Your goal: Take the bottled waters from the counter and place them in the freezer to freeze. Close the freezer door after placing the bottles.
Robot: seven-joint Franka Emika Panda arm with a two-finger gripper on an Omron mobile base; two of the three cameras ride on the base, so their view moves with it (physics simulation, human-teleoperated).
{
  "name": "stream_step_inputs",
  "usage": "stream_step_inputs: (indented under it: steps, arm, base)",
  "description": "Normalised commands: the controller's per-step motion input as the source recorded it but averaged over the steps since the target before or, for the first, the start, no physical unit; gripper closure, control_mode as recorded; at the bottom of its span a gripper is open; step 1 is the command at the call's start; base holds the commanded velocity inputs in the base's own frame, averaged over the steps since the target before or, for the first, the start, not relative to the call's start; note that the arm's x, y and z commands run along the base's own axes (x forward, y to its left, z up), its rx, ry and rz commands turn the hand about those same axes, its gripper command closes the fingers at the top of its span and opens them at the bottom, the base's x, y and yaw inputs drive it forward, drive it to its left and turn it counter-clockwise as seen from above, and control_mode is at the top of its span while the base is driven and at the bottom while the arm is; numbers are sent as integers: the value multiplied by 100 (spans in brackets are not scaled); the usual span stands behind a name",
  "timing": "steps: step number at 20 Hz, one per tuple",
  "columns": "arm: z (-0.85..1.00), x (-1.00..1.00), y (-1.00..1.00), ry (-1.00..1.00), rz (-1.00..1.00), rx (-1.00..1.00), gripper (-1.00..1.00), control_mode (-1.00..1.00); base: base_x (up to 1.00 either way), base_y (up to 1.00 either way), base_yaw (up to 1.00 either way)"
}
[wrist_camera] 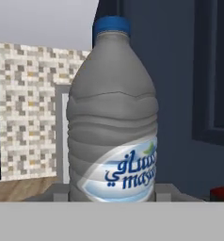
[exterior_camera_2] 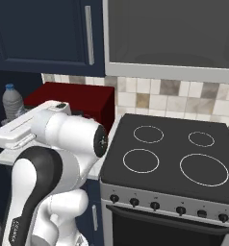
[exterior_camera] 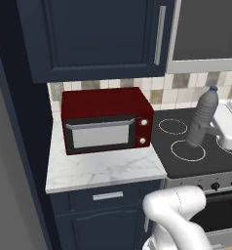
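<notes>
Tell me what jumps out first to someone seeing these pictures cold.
A grey ribbed water bottle with a blue cap sits in the shut gripper, held tilted in the air in front of the counter. Next comes the dark red microwave on the white marble counter, under navy upper cabinets. The white arm bulks large in the foreground of the right base view.

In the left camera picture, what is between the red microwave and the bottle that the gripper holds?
In the left base view, between the microwave and the held water bottle lies only bare black stovetop, with its back-left burner ring. Nothing stands on that stretch.
</notes>
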Motion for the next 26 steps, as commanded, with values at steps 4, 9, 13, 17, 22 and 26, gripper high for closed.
stream_step_inputs:
  steps: [4, 9, 13, 17, 22, 26]
  arm:
    - [-14, 0, 0, -26, 10, 7, 100, -100]
    - [-16, 0, 7, -10, 8, -15, 100, -100]
    - [0, -4, 0, 0, 2, -9, 100, -100]
    - [0, -9, 0, 1, 0, -4, 100, -100]
    - [-4, -3, 0, 1, 0, 0, 100, -100]
    - [0, 0, 0, 0, 0, 0, 100, -100]
  base:
    - [0, 0, 0]
    - [0, 0, 0]
    - [0, 0, 0]
    - [0, 0, 0]
    - [0, 0, 0]
    - [0, 0, 0]
